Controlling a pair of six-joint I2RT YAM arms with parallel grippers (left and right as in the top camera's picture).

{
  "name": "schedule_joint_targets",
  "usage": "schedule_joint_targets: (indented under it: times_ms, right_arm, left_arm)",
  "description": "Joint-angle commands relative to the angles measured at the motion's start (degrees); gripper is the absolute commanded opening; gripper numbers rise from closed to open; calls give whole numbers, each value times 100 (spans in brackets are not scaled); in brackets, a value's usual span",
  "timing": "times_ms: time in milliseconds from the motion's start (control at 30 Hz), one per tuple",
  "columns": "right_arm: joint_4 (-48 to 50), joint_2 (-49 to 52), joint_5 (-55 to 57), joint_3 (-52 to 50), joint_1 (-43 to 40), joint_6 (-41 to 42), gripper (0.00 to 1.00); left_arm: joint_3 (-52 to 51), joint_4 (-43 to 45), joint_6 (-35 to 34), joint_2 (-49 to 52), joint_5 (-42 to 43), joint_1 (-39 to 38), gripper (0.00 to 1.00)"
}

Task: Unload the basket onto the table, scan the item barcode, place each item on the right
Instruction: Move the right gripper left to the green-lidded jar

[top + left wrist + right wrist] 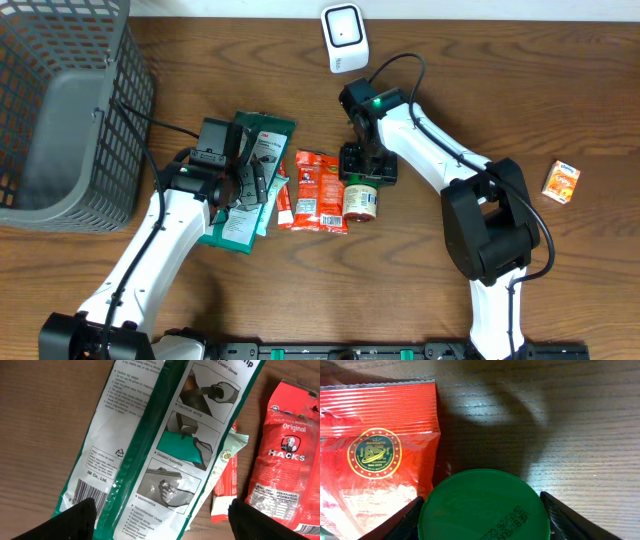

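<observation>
Right wrist view: green lid (480,495) of the jar fills the btm centre, facing the cam, w/ one finger of the right gripper (481,515) at its 9 o'clock edge and the other at 3. Fingers straddle the lid, at or v. near its rim; can't tell if they actually pinch yet. The red candy bag (375,455) lies flat just beside the lid, at 10 o'clock.

Overhead: jar (360,202) sits near table (300,300) centre, the R gripper over its 12 o'clock end, so only the label side shows, toward 6. Long axis seems to run 12–6 w/ the lid end under the fingers, but upright vs. lying down isn't clear from here. No barcode visible on the jar in any view; only a printed code on the lid.

Key relation: jar is directly at the R hand, between its fingers, w/ the scanner (345,38) at 12 o'clock from it, well apart, window facing 6. R arm is clearly the nearer one for both jar and scanner.

L side: left gripper (161,519) is spread wide, holding nothing, above the green-and-white glove pack (165,435), which is at 9 o'clock from the jar, beyond the candy bag. Pack's long axis runs roughly 1–7 overhead.

Judgement: next step needs a firm hold on the lid end, then carry toward 12 and turn the label till a barcode faces the scanner.
</observation>
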Motion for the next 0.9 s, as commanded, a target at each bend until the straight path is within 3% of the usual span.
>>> schedule_joint_targets:
  times_ms: [0,167,233,533,867]
  right_arm:
    - [-92,-142,101,-15,-85,24,57]
    - [-376,-232,98,-7,-308,-70,59]
    - [-424,-396,101,-7,-387,-273,52]
    - [-446,-1335,557,-9,-411,-341,54]
    - [-623,-1405,876,-85,-210,-337,56]
  left_arm:
    - [-20,-2,11,22,-31,4,85]
    - [-20,-4,11,22,-31,4,85]
    - [-20,-4,11,22,-31,4,85]
    - [-20,-2,11,22,-31,4,85]
    - [-20,-2,11,22,-31,4,85]
